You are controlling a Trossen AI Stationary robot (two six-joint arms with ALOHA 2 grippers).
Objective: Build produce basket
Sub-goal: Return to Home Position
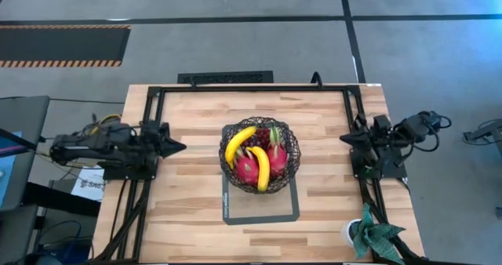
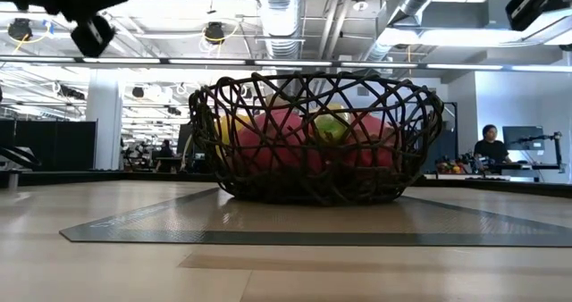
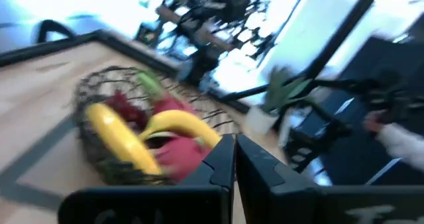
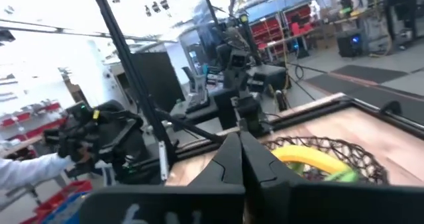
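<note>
The dark wire basket (image 1: 260, 156) stands on a grey mat (image 1: 235, 208) at the table's middle. Inside it lie two yellow bananas (image 1: 260, 167), pink-red dragon fruits (image 1: 277, 157) and dark red grapes (image 1: 256, 144). The low view shows the basket (image 2: 317, 137) with the fruit behind its wires, and the left wrist view shows the basket (image 3: 126, 128) from the left side. My left gripper (image 1: 179, 147) is shut and hovers at the table's left side, pointing at the basket. My right gripper (image 1: 343, 139) is shut at the right side, also apart from it.
A green leafy potted plant (image 1: 373, 235) stands at the table's near right corner. A black frame (image 1: 251, 87) runs along the table's far and side edges. Bare wood lies between each gripper and the basket. A person's sleeve (image 4: 26, 171) shows beyond the table.
</note>
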